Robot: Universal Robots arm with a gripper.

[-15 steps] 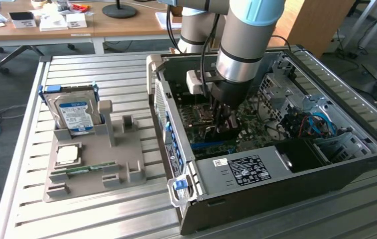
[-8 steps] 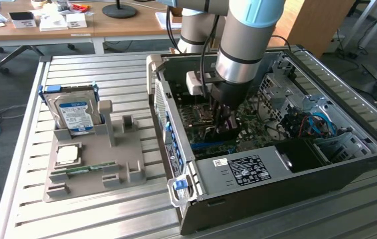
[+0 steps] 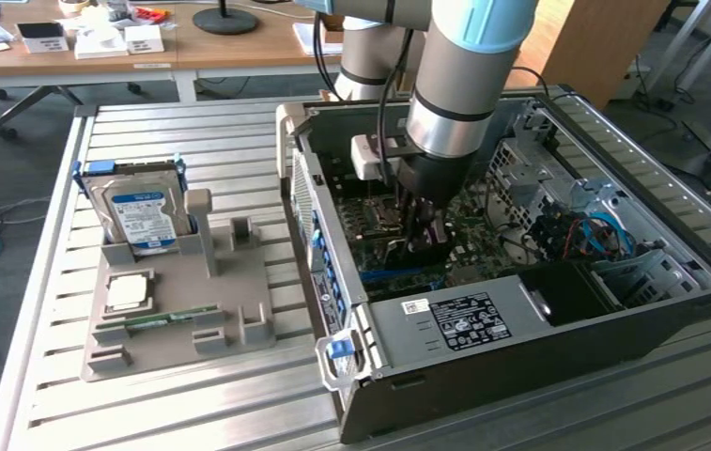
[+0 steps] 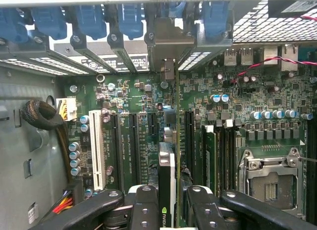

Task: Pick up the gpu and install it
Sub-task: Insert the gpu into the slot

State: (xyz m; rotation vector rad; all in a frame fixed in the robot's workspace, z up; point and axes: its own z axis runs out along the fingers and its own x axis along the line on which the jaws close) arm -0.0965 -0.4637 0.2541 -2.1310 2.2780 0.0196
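I hold the gpu (image 4: 167, 165) edge-on: a thin card with a black face and a green logo. My gripper (image 4: 168, 196) is shut on it, one black finger (image 4: 143, 205) against each side. The card stands upright over the green motherboard (image 4: 143, 141), in line with the long black expansion slots (image 4: 188, 136). Its metal bracket (image 4: 171, 39) reaches the rear slot openings with their blue clips. In the exterior view my gripper (image 3: 425, 225) is lowered deep inside the open computer case (image 3: 606, 310); whether the card's edge is seated in a slot I cannot tell.
A grey parts holder (image 3: 179, 310) lies at the exterior view's left on the slatted table, carrying a silver blue-labelled hard drive (image 3: 142, 216), a CPU (image 3: 127, 293) and a green RAM stick (image 3: 167, 319). Inside the case are the power supply (image 3: 455, 324), cables (image 3: 594, 235) and an empty CPU socket (image 4: 270, 178).
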